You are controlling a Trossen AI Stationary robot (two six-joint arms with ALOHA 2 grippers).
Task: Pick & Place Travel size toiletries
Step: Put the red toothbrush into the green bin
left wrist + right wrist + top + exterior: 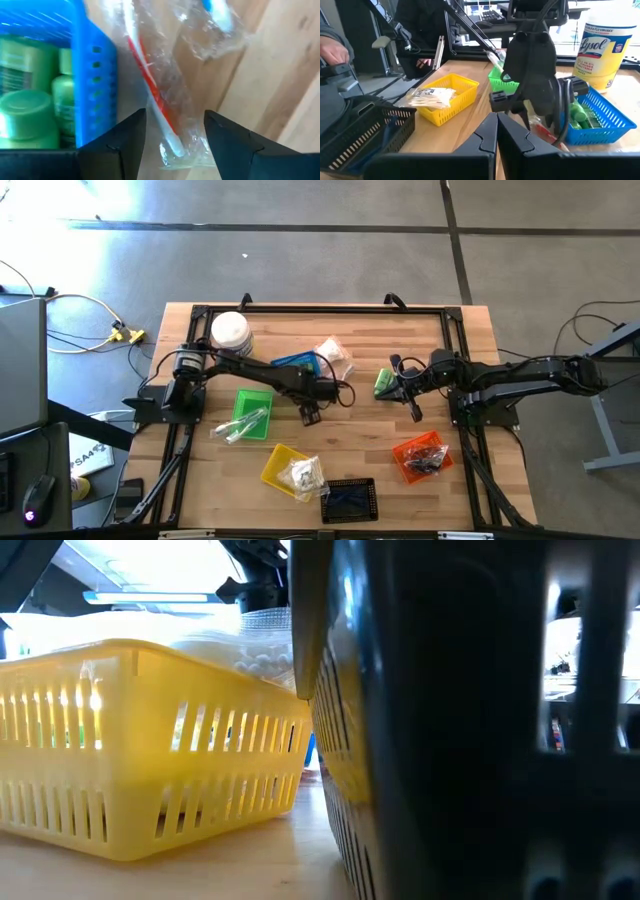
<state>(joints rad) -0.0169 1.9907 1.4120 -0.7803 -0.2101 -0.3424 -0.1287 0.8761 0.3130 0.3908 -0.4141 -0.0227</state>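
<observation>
My left gripper [175,114] [328,390] is open and low over the table's middle. Its fingers stand on either side of a clear sachet [165,85] holding a red-and-white stick, which lies flat on the wood beside the blue basket [92,75] [293,363]. Green bottles [25,110] fill that basket. My right gripper [496,116] [402,385] is shut, right of centre, and points at the left arm. A green bottle [384,383] lies at its tips. A clear packet of white pieces [333,355] rests on the table near the blue basket. My right gripper is shut with nothing showing between its fingers in the right wrist view. The green bottle lies right at its tips in the high view, but I cannot tell whether they touch it.
The green basket [250,412] holds clear sachets. White packets fill the yellow basket [285,468] [140,770], and dark pieces lie in the orange basket [420,455]. A black basket [348,500] sits at the near edge and a white-lidded jar [230,332] far left. A person's hand [332,50] shows beyond the table.
</observation>
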